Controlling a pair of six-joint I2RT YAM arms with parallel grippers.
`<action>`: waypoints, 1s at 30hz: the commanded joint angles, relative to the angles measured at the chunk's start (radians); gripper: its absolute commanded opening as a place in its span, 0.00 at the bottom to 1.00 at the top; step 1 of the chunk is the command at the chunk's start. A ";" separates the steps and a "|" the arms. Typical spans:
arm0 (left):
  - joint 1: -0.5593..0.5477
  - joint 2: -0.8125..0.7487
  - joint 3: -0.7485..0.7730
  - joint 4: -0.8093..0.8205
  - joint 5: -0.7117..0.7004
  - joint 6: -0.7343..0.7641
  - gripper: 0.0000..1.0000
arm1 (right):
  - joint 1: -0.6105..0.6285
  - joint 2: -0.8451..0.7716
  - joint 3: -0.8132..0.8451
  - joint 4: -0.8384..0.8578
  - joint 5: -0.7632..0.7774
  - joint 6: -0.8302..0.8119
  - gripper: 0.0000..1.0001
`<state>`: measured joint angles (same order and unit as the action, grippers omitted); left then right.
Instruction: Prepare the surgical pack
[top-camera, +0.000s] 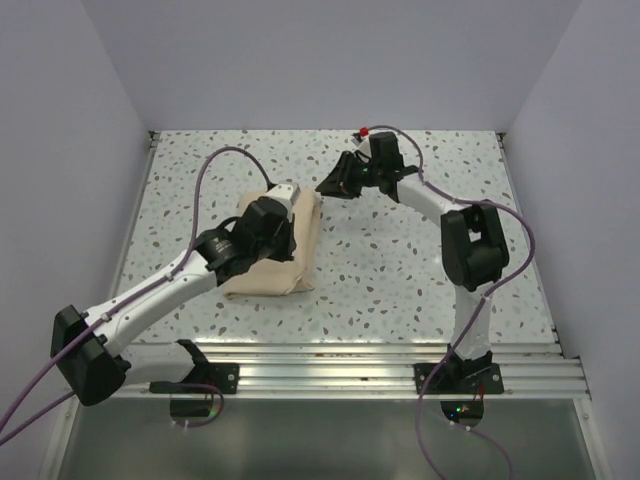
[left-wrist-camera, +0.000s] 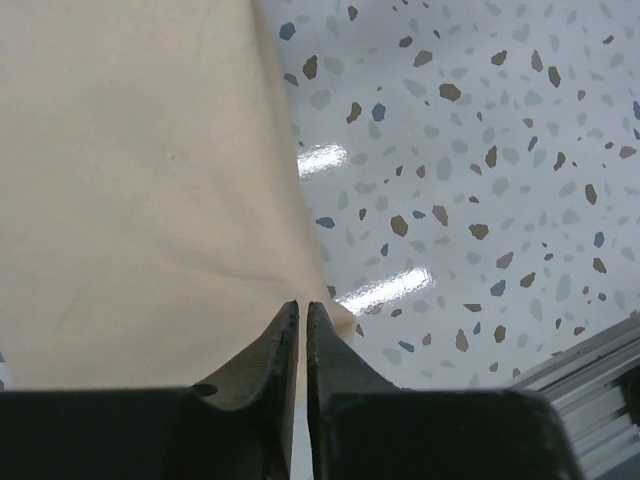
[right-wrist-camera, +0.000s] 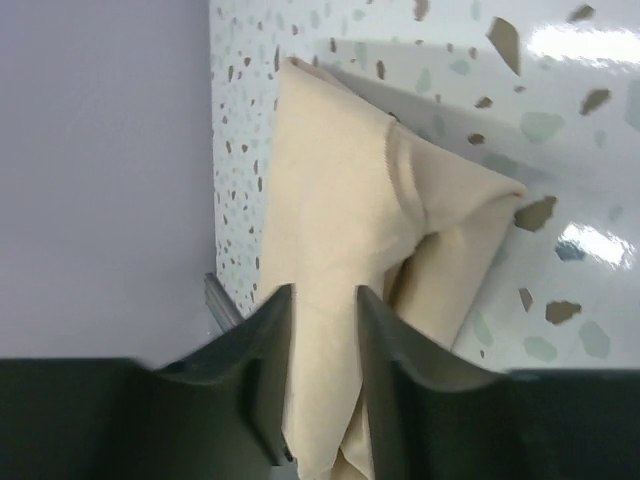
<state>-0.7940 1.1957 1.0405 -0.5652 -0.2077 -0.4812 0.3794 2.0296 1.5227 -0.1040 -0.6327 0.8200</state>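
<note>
The surgical pack (top-camera: 265, 280) lies left of the table's middle as a folded tan bundle. My left gripper (top-camera: 288, 200) rests over its far part. In the left wrist view the left gripper (left-wrist-camera: 302, 305) has its jaws pressed nearly together above the edge of the tan wrap (left-wrist-camera: 150, 180), holding nothing. My right gripper (top-camera: 328, 186) hovers just off the bundle's far right corner. In the right wrist view the right gripper (right-wrist-camera: 325, 292) stands open, and a fold of the tan cloth (right-wrist-camera: 340, 200) shows in the gap, free of both fingers.
A small red part (top-camera: 366, 130) sits on the right arm's wrist. An aluminium rail (top-camera: 350, 365) runs along the near edge and also shows in the left wrist view (left-wrist-camera: 590, 350). Walls close in on three sides.
</note>
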 joint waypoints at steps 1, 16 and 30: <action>0.056 0.091 0.046 0.088 0.128 0.000 0.08 | 0.021 0.064 0.111 0.087 -0.146 0.004 0.27; 0.084 0.372 -0.119 0.378 0.395 0.015 0.00 | 0.033 0.294 0.096 0.264 -0.273 0.134 0.06; 0.156 0.551 -0.142 0.482 0.448 0.099 0.00 | -0.016 0.389 0.205 0.038 -0.182 -0.028 0.04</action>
<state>-0.6895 1.7046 0.9249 -0.1081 0.2569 -0.4507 0.3836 2.3745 1.7008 0.0235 -0.9081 0.8665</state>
